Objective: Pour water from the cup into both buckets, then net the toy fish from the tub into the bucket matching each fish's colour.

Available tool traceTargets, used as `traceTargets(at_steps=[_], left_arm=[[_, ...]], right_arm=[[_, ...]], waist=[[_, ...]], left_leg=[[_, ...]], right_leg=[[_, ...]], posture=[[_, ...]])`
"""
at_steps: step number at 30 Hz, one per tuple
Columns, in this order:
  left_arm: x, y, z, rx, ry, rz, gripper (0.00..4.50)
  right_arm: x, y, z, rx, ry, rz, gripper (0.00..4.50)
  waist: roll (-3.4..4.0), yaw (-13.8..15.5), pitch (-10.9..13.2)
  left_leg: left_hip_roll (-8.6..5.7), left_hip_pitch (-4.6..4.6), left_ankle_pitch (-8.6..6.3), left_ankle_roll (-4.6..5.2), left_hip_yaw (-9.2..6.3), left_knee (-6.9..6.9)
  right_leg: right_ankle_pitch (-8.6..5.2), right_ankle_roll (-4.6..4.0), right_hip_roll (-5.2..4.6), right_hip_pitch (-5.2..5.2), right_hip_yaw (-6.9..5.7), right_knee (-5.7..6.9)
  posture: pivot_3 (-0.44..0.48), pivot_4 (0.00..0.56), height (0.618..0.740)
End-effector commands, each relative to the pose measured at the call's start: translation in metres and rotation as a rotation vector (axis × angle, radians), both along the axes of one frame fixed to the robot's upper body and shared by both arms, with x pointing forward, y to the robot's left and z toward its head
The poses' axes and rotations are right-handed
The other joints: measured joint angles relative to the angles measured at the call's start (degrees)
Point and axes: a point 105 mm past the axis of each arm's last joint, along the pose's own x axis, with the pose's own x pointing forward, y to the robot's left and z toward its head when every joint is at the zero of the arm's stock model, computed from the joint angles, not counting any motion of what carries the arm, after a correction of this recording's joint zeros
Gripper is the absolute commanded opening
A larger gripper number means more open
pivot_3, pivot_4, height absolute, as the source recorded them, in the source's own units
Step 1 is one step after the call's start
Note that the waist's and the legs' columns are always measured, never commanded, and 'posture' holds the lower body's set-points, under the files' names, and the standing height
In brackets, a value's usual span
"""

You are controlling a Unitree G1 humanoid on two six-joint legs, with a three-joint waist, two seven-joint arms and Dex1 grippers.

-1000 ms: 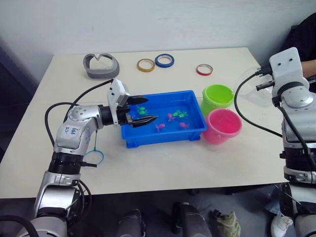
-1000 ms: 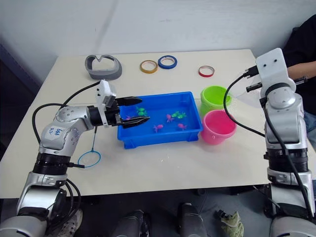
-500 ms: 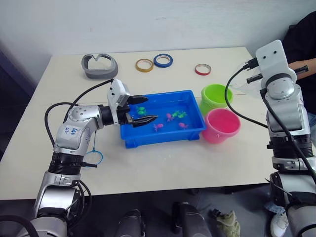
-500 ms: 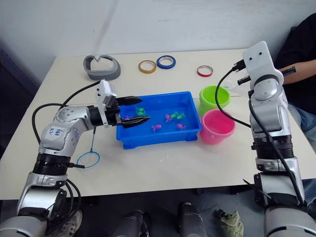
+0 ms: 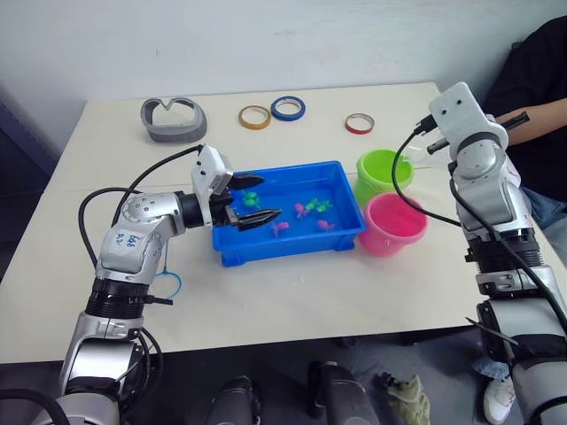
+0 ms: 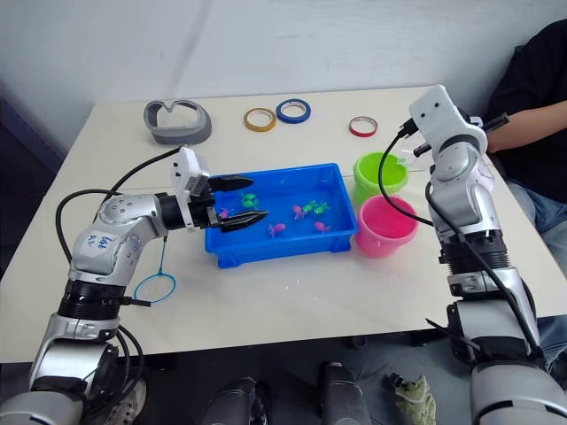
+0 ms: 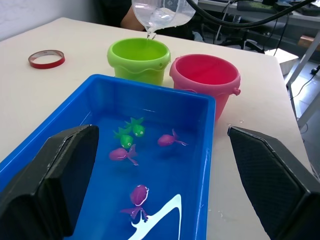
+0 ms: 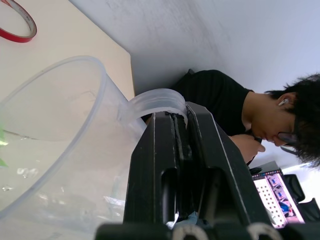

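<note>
Your right fingers (image 8: pixel 170 165) clamp the cup (image 7: pixel 160 12) by its handle; over the last second it swung above the green bucket (image 5: pixel 385 173) and tipped, so pouring begins. Your left fingers (image 5: pixel 248 197) hang wide open, empty, over the tub (image 5: pixel 350 235).

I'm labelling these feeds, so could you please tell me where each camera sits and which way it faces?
Head views: from the head, down over the table and both arms.
Left wrist view: along the open left gripper, over the blue tub toward the green bucket and pink bucket.
Right wrist view: along the right gripper, shut on the cup.
Shared: the cup, the red tape ring.
</note>
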Motion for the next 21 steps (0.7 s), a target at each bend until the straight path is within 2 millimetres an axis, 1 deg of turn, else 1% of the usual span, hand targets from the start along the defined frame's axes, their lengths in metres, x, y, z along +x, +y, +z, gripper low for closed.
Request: traceTargets(at_steps=[1,11,21], left_arm=[[0.0,0.001,0.01,-0.009,-0.059,0.011,4.5],[0.003,0.003,0.012,-0.012,-0.08,0.034,4.5],[0.003,0.005,0.011,-0.012,-0.084,0.04,4.5]], right_arm=[[-0.003,0.005,0.027,-0.049,-0.086,0.007,0.07],[0.001,0.017,0.03,-0.175,-0.093,0.044,0.07],[0.005,0.024,0.028,-0.279,-0.086,0.067,0.07]], waist=[[0.0,0.0,0.0],[0.0,0.0,0.0],[0.0,-0.1,0.0]], left_leg=[[0.0,0.0,0.0,0.0,0.0,0.0],[0.0,0.01,0.01,-0.02,0.02,0.0],[0.01,0.01,0.01,-0.02,0.02,0.0]], right_leg=[[0.0,0.0,0.0,0.0,0.0,0.01],[0.0,0.0,0.0,0.0,0.0,0.01],[0.0,0.0,0.01,-0.01,-0.01,0.01]], posture=[[0.0,0.15,0.713],[0.0,0.15,0.713],[0.0,0.15,0.713]])
